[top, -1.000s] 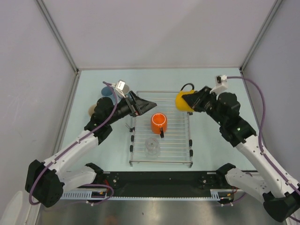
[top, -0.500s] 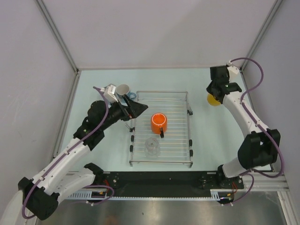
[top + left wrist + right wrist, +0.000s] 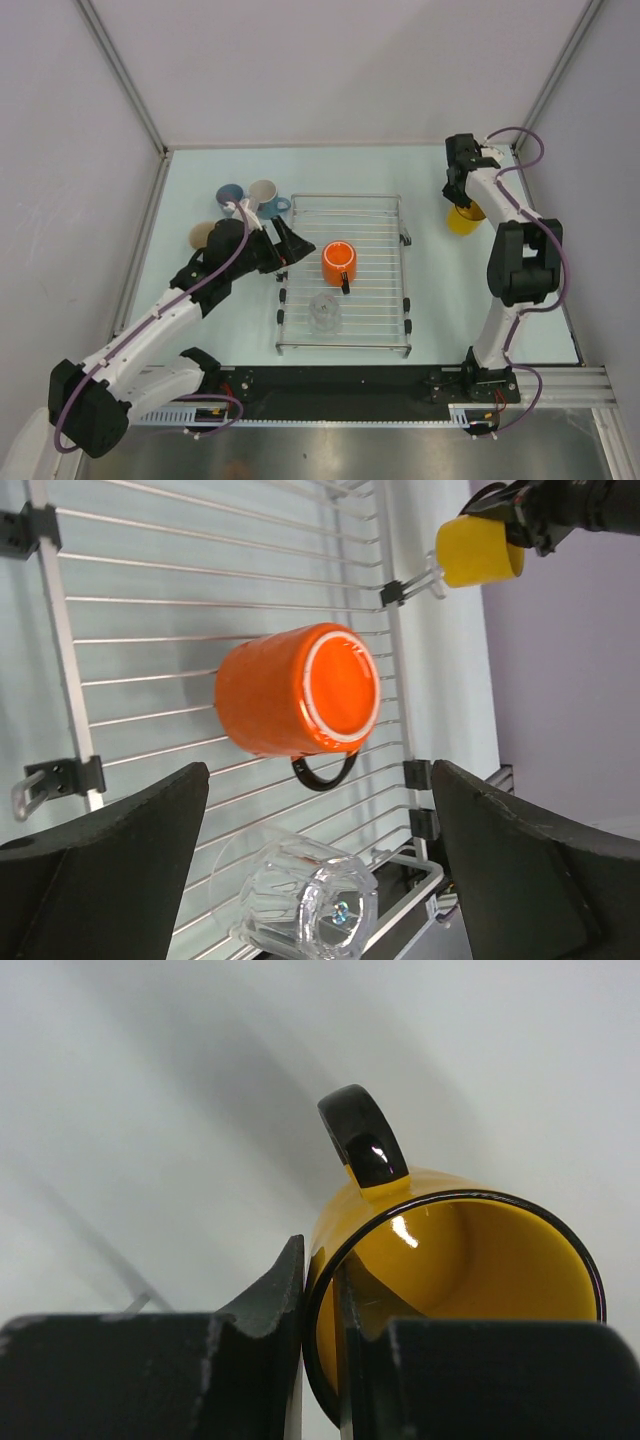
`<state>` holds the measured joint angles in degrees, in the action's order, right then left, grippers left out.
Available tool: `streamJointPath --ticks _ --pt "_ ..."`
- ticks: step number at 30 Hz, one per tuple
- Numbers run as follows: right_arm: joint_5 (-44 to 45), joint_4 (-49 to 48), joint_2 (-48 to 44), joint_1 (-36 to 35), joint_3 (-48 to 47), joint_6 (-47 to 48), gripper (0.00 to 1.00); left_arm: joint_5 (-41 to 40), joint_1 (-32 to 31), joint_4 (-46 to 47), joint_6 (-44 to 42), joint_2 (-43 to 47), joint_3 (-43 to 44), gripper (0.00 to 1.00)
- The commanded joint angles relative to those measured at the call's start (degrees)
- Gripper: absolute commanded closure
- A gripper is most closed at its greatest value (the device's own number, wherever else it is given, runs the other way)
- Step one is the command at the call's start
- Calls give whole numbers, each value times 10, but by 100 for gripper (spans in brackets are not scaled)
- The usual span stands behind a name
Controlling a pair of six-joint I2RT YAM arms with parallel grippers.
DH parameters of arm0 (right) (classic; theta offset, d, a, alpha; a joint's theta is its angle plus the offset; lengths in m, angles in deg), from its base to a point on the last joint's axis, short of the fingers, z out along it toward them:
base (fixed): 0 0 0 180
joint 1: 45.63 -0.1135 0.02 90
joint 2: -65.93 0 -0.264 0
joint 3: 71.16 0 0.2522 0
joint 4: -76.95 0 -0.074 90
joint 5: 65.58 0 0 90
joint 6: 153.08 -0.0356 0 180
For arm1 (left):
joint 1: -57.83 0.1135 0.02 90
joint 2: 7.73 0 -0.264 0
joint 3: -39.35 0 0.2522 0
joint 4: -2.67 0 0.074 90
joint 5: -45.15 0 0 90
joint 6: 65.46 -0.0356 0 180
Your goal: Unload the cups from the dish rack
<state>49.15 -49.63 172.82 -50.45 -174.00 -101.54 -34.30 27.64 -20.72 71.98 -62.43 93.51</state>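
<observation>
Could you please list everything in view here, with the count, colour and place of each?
dish rack: one, silver wire, mid-table
orange mug: one, orange with black handle, on the rack
clear glass: one, clear, on the rack, nearer the arms
light blue cup: one, and one white mug with a blue handle, on the table left of the rack
beige cup: one, left of the rack, partly behind the left arm
yellow mug: one, yellow with black handle, right of the rack
table: one, pale green
left tool: open, at the rack's left edge
right tool: shut on the yellow mug's wall
</observation>
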Motion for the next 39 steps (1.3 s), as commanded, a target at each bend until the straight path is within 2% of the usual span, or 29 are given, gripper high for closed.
streamJointPath --ticks 1,5,12,26,32,33,34,37,39 --pt "36 31 27 13 -52 -5 100 -15 3 -33 -11 -12 20 3" --pt "16 31 63 31 -60 -6 100 -18 3 -35 -13 -9 20 3" --pt "31 24 85 37 -52 7 100 -21 3 -36 -13 -18 20 3" --pt "-2 -70 55 38 65 -8 100 -17 3 -31 -5 -23 11 3" --pt "-7 -74 42 34 77 -14 100 -19 3 -30 -9 -8 6 2" --pt "-4 -73 38 32 80 -14 98 -19 3 -31 -9 -4 6 2" --pt "0 -71 33 30 80 -16 90 -18 3 -30 -12 -2 5 2" --pt "8 -71 13 24 88 -23 78 -11 3 -23 -11 2 0 1" --pt "8 -71 2 19 90 -25 73 -9 3 -22 -10 3 -1 1"
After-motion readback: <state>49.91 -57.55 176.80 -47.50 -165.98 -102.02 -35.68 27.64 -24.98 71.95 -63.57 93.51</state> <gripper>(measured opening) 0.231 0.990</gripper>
